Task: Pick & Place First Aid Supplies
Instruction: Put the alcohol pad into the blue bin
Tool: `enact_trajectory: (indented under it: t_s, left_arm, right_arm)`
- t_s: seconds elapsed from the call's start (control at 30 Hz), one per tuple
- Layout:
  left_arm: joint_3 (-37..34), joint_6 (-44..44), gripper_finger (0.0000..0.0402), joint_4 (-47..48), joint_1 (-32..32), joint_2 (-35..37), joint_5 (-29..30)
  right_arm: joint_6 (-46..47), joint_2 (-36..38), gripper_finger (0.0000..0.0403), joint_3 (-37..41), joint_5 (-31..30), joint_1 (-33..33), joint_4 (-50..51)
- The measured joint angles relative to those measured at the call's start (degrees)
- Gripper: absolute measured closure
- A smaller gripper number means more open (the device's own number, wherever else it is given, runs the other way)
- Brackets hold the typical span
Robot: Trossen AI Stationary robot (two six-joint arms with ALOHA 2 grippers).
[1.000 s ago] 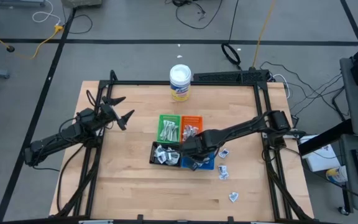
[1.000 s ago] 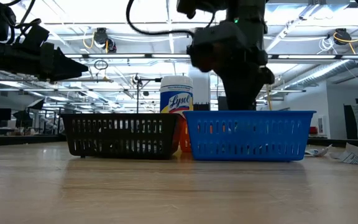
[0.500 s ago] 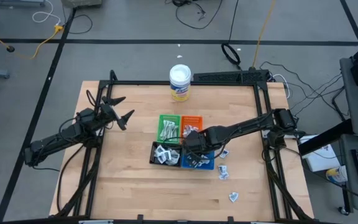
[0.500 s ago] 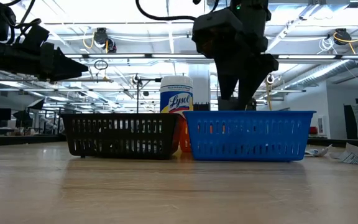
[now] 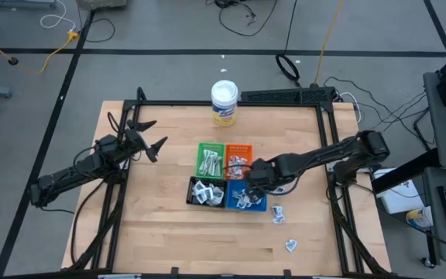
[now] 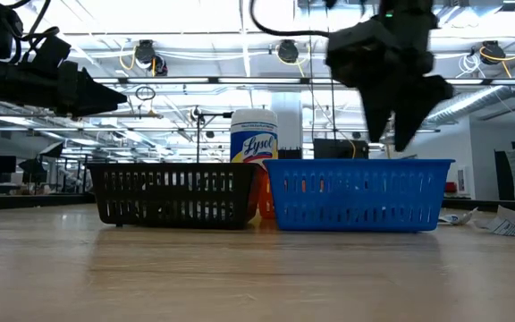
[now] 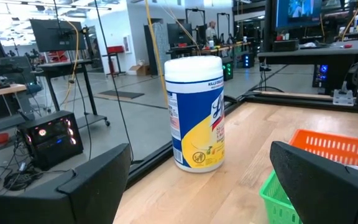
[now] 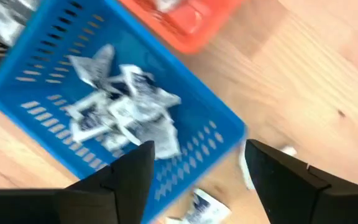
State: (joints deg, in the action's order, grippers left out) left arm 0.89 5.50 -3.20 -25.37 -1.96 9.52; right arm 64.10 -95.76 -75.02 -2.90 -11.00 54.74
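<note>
At the left of the overhead frame the left hand [image 5: 152,136] hangs over bare wood, fingers spread wide, well apart from everything. Above centre stands a white-lidded tub [image 5: 224,102] near the surface's [image 5: 153,225] far edge. In the middle four trays cluster: green tray [image 5: 210,160] and orange tray [image 5: 238,157] behind, black tray [image 5: 205,192] and blue tray [image 5: 248,198] in front, all holding white packets [image 8: 118,110]. The right hand [image 5: 255,177] hovers over the blue tray's right rim, fingers apart and empty. Further right, a few loose packets [image 5: 278,214] lie on the wood beside the blue tray, one more [image 5: 291,246] towards the lower right.
</note>
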Motion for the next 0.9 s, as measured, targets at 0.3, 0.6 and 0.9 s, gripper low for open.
enact_trajectory:
  t_s: [0.3,0.6,0.9]
  left_arm:
    - [0.0,0.0,0.0009,0.0,0.01,-0.01,-0.01]
    - [0.0,0.0,0.0009,0.0,-0.01,-0.02,0.0]
    - [0.0,0.0,0.0009,0.0,-0.01,-0.02,0.0]
  right_arm:
    - [4.23,10.08,0.016,9.95,0.07,0.0,-0.01]
    - [4.19,11.77,0.0161,18.32,1.63,-1.1,-2.59]
    - [0.94,11.75,0.0161,25.31,1.6,-1.49,-10.87]
